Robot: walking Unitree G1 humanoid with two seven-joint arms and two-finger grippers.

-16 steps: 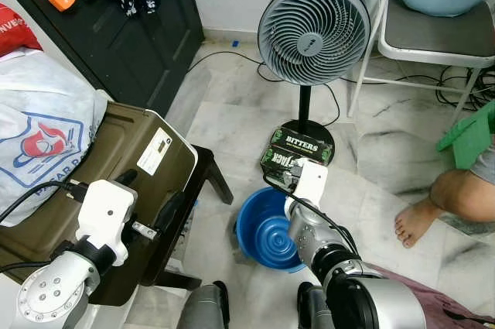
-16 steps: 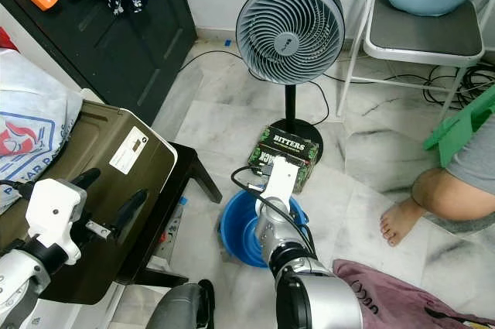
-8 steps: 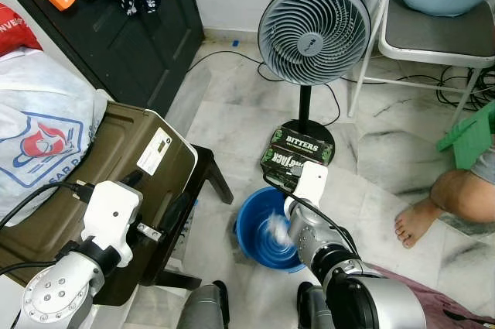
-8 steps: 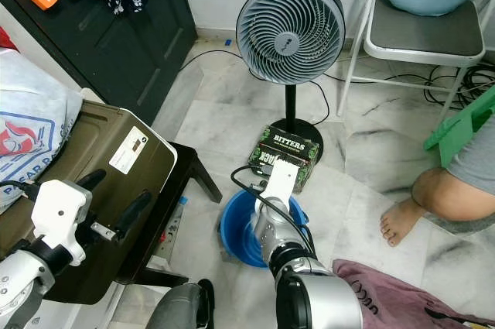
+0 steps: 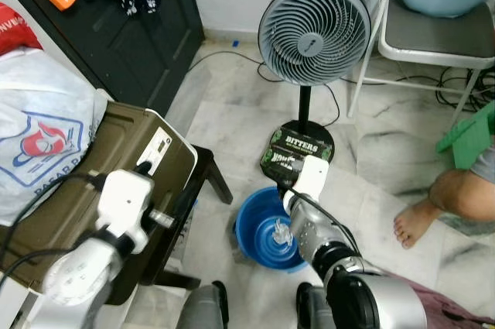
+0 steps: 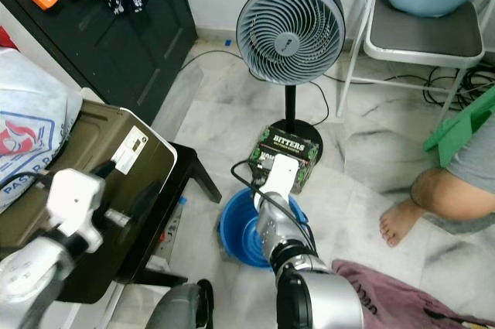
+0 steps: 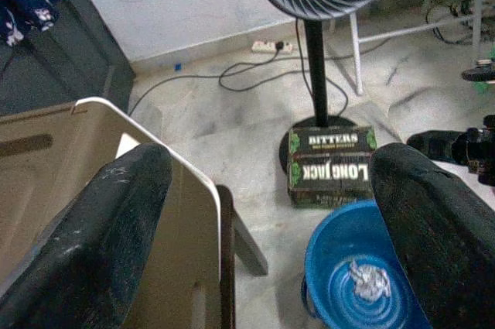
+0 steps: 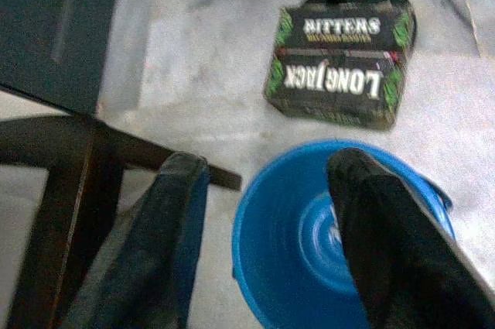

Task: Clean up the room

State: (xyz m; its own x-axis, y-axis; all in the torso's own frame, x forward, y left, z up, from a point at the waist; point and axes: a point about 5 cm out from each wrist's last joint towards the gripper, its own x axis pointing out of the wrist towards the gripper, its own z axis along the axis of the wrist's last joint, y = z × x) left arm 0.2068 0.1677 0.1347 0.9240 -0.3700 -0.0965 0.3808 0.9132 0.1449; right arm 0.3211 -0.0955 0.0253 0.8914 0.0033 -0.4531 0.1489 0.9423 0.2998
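Blue plastic basin (image 5: 267, 228) on the marble floor (image 5: 232, 112), near the robot's feet, holding a crumpled white scrap of paper (image 7: 369, 279) at its centre. Right gripper (image 8: 271, 213) hangs just above the basin's far-right rim, its two black fingers (image 8: 174, 228) spread wide with nothing between them; the scrap lies free in the basin, apart from both fingers. Left gripper (image 7: 271, 205) is raised over the olive-brown case (image 5: 85, 182) at the left, which rests on a dark stool (image 5: 205, 178); its fingers (image 7: 108, 213) likewise stand wide apart and hold nothing.

Beyond the basin, a green-and-black carton (image 5: 298, 155) lettered "BITTERS" sits against the base of the standing fan (image 5: 313, 31), just beside the basin's far rim. A white plastic bag (image 5: 39, 128) lies at far left; a person's bare foot (image 5: 418, 224) rests on the floor to the right, well apart from the basin.

Judged risks: the right gripper is close to the rim, so a careless sideways lift could catch it and tip or slide the light basin, spilling the scrap. The fan's cable (image 5: 224, 56) trails across the floor and could snag a foot when walking. The person's foot lies near any path to the right.
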